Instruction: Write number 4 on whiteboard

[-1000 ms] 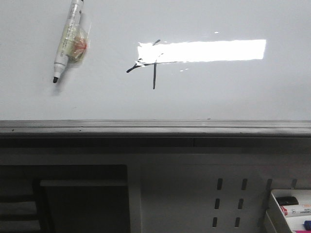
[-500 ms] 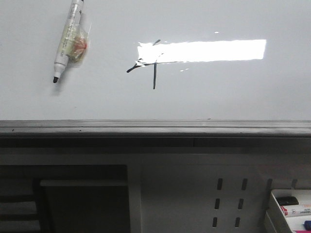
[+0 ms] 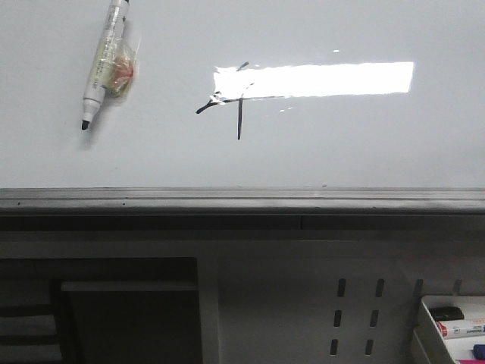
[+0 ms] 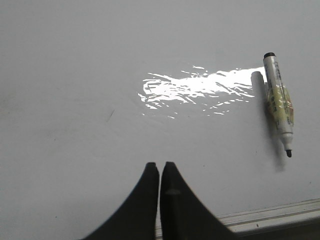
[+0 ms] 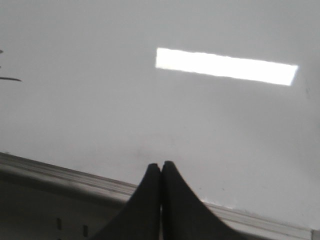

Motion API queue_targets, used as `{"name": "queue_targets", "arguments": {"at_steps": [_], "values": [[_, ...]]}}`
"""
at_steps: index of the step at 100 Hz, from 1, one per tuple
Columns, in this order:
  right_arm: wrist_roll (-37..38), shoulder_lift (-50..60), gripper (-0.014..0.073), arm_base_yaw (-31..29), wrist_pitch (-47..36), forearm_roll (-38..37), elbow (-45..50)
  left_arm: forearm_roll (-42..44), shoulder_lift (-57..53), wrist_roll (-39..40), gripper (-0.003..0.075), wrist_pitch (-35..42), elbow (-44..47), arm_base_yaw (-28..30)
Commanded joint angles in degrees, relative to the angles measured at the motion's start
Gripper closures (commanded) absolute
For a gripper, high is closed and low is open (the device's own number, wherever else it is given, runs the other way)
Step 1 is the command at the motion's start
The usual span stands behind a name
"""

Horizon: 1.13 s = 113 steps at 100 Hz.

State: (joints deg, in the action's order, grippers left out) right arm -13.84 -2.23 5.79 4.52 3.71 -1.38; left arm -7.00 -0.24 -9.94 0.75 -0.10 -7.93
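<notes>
The number 4 [image 3: 231, 102] is drawn in thin black strokes on the whiteboard [image 3: 364, 144], partly under the bright light reflection. A white marker [image 3: 102, 64] with an uncapped black tip lies on the board at the far left; it also shows in the left wrist view [image 4: 280, 102]. My left gripper [image 4: 160, 165] is shut and empty above the board near its grey edge rail [image 4: 270, 220], well away from the marker. My right gripper [image 5: 160, 164] is shut and empty over the board's rail [image 5: 65, 175]. A bit of a black stroke [image 5: 10, 78] shows at the right wrist view's edge. Neither gripper shows in the front view.
The grey rail [image 3: 242, 199] runs along the board's near edge. Below it is a perforated panel [image 3: 356, 315] and a white tray [image 3: 455, 322] with markers and an eraser at the lower right. A dark shelf opening [image 3: 98, 311] is at the lower left.
Only the view has shifted very slightly; the marker and the drawn figure lie where they were.
</notes>
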Motion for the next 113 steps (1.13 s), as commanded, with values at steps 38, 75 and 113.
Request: {"name": "queue_targets", "arguments": {"at_steps": [38, 75, 113], "values": [[1.3, 3.9, 0.0648, -3.5, -1.7, -4.8, 3.1, -0.5, -1.6, 0.5, 0.0741, 4.2, 1.6, 0.1], [1.3, 3.9, 0.0649, -3.6, -1.6, -4.7, 3.0, -0.5, -1.6, 0.5, 0.0741, 4.2, 1.6, 0.1], [1.3, 3.9, 0.0648, -3.6, -1.6, -4.7, 3.0, -0.5, -1.6, 0.5, 0.0741, 4.2, 1.6, 0.1]]}}
